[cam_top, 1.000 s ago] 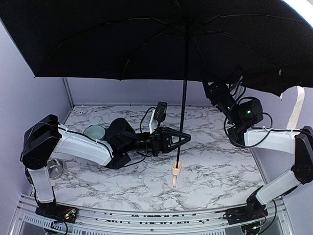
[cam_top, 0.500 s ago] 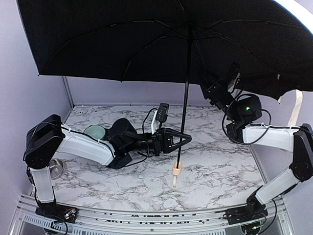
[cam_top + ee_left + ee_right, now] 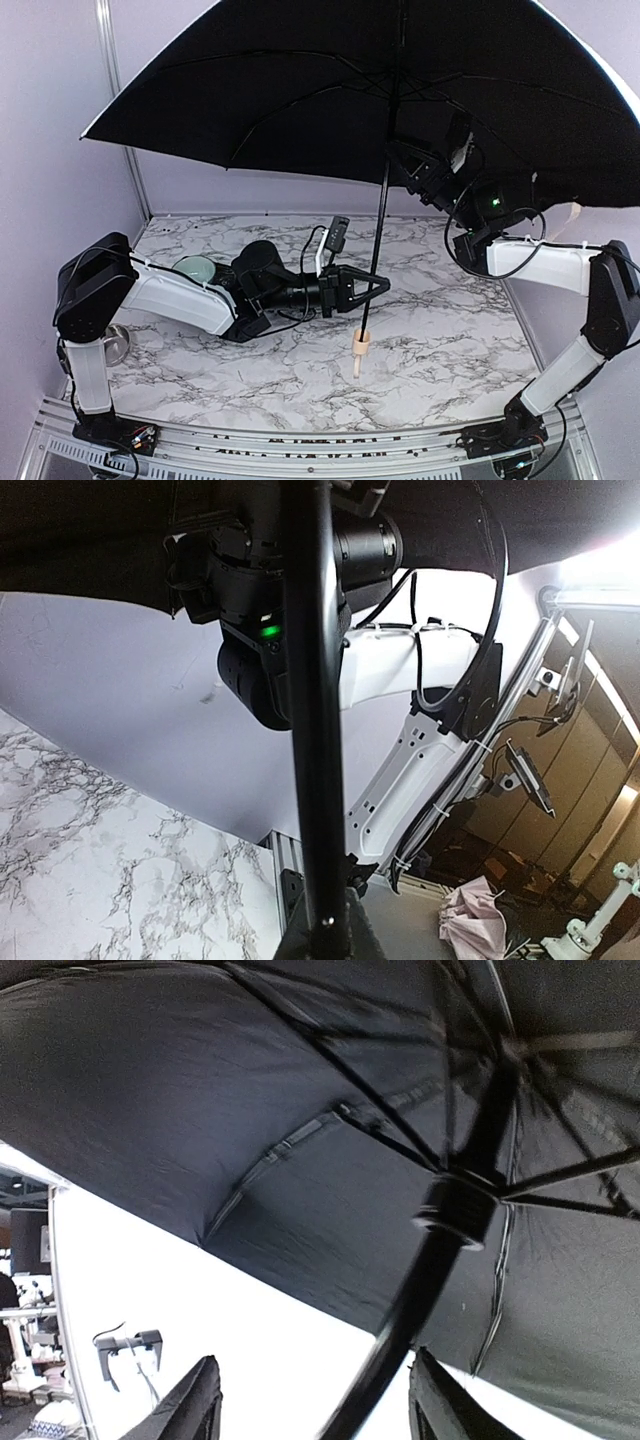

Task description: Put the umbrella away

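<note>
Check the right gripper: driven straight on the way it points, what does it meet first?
Likely the umbrella's shaft: it runs up between the fingers of the open right gripper toward the runner, with the black canopy behind. Depth is unclear.

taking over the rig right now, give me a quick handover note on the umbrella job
Umbrella: held upright, fully open.
Left gripper: shut on the shaft, just above the handle.
Right gripper: open, fingers either side of the shaft below the runner, not gripping.
Done: nothing folded yet.
Left: collapse it, then put it away.
</note>
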`<control>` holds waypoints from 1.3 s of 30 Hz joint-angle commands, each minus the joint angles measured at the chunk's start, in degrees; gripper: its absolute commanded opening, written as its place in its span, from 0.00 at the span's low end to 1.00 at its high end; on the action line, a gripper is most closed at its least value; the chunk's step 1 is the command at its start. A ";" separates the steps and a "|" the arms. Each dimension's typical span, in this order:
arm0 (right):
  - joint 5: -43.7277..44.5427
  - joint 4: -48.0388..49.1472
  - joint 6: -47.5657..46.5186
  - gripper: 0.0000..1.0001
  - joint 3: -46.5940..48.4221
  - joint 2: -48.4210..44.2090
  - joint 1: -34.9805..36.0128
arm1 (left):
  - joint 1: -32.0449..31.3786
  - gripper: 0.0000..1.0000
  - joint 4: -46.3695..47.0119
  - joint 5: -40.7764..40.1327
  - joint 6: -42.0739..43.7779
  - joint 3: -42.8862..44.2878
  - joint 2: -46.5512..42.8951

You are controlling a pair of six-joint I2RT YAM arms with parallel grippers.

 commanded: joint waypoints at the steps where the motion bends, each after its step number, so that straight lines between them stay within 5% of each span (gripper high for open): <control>1: 3.99 -4.84 -0.19 0.60 1.36 -1.06 0.12 | -1.35 0.00 0.23 0.80 5.58 1.67 -1.96; 5: 13.63 -5.83 3.28 0.59 1.73 -1.23 -0.02 | -1.68 0.00 0.23 0.20 5.66 1.86 -1.69; 10: 16.65 4.33 11.65 0.60 3.51 1.59 0.69 | -1.73 0.00 0.62 -0.24 4.70 2.41 -1.24; 18: 23.23 6.44 10.21 0.60 2.80 1.71 3.18 | -1.83 0.00 1.56 -0.54 4.03 2.63 -0.99; 30: 26.18 5.85 10.02 0.27 1.45 1.67 3.13 | -1.91 0.00 1.67 -0.53 4.37 2.09 -1.40; 35: 26.77 4.50 9.28 0.00 1.25 1.30 3.11 | -1.92 0.00 1.79 -0.63 4.52 1.84 -1.58; 39: 26.89 4.46 8.64 0.00 0.92 0.97 2.94 | -1.96 0.00 1.87 -0.72 4.72 1.52 -1.98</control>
